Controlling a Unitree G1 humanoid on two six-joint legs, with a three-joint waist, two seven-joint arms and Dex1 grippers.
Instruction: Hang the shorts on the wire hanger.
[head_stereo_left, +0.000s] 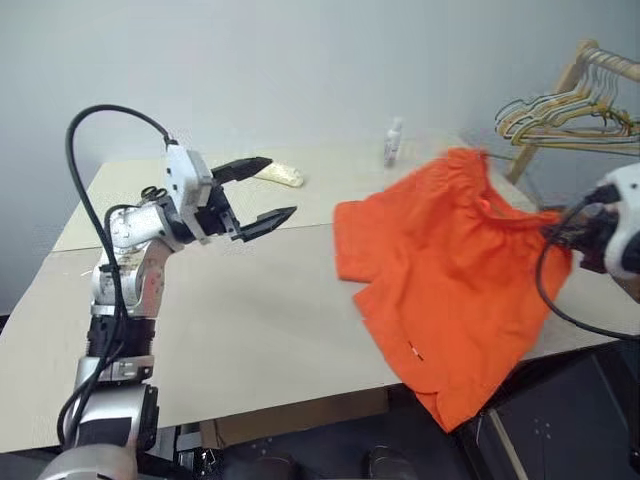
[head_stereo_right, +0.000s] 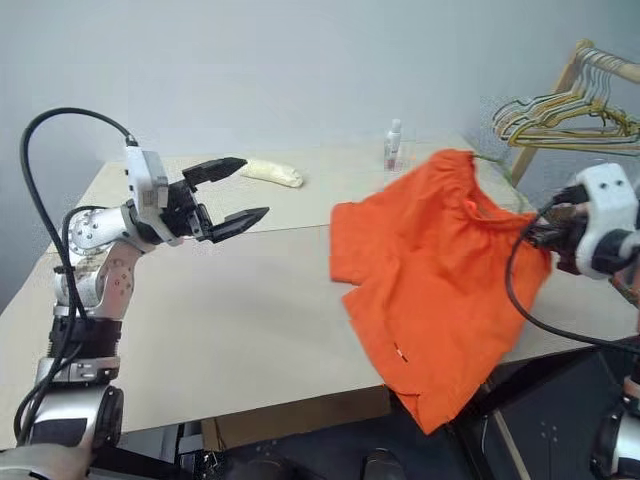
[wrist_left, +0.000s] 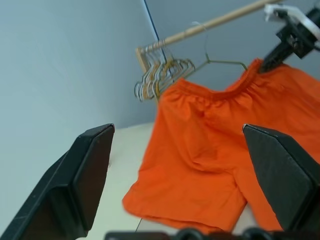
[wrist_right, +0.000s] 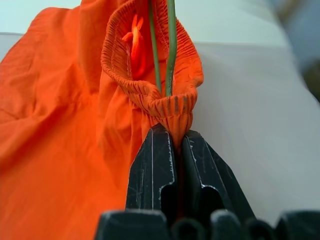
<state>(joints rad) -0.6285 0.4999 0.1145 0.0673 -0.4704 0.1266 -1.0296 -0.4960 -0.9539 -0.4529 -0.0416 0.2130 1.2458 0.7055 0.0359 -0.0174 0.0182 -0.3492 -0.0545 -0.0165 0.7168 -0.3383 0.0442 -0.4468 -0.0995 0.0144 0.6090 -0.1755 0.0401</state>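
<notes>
I see the shorts (head_stereo_left: 450, 270) at the right side of the table (head_stereo_left: 240, 330), lifted at the waistband and draping down over the table's near right edge, one leg hanging past it. My right gripper (wrist_right: 172, 145) has its fingers pressed together on the gathered elastic waistband (wrist_right: 165, 102), pinching the fabric. The wire hanger (wrist_right: 170, 45) runs through the waistband opening, its thin wires passing just above the pinch point; its hook (wrist_left: 202, 37) rises above the shorts. My left gripper (head_stereo_left: 258, 190) hovers over the table's left half, well apart from the shorts, jaws spread wide and holding nothing. At the far right a wooden rack (head_stereo_left: 575, 70) carries bunched pale hangers (head_stereo_left: 560, 115). A small bottle (head_stereo_left: 394, 140) stands at the far edge.
</notes>
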